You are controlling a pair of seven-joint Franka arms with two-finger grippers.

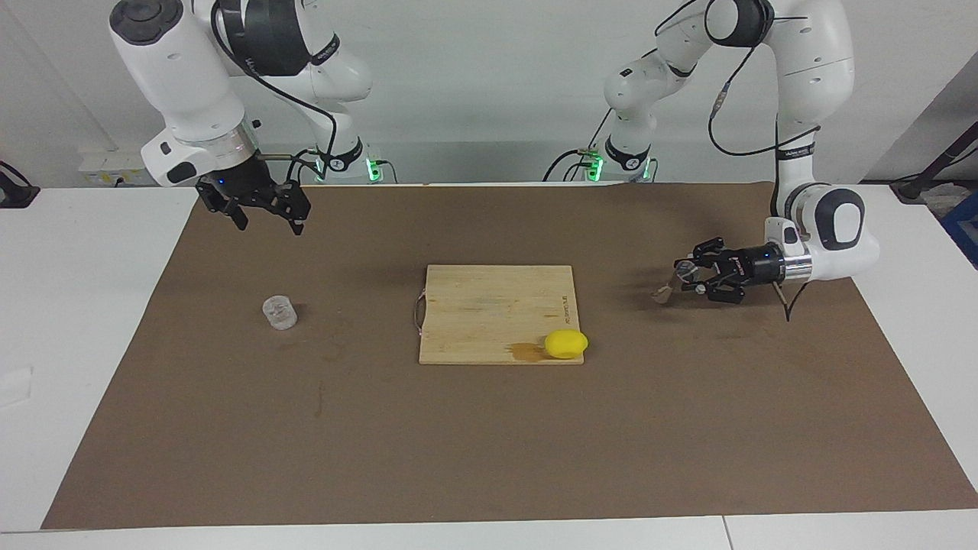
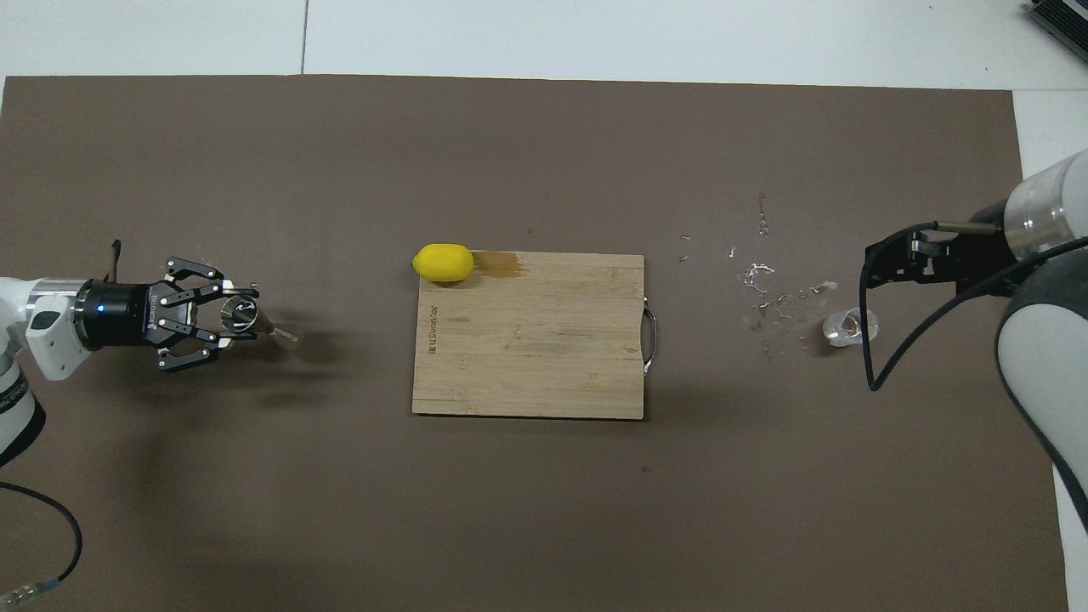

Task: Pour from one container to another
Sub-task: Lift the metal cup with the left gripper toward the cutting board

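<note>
Worktop (image 1: 489, 458): covered by a brown mat, with white surface showing at its edges.

Cutting board (image 1: 497, 313): lies flat at the middle of the mat, metal handle toward the right arm's end. A wet-looking stain marks its corner beside the lemon.

Left gripper (image 1: 691, 276): held horizontally, low over the mat at the left arm's end. Its jaws are clamped on the jigger (image 2: 238, 312), which is held roughly upright in the grip, open end up.

Right gripper (image 1: 263, 214): hangs raised above the mat at the right arm's end, pointing down. Its jaws stand apart and hold nothing.

Lemon (image 1: 566, 344): rests at the board's corner farthest from the robots.

Tumbler (image 1: 280, 312): stands on the mat at the right arm's end, farther from the robots than the spot under the right gripper. Droplets (image 2: 769, 293) are scattered on the mat beside it.

Finding: the right arm is plainly the nearer to the tumbler; the jigger is well apart from it, the whole board lying between. In my judgement, the jigger need not be righted before it can receive anything.
</note>
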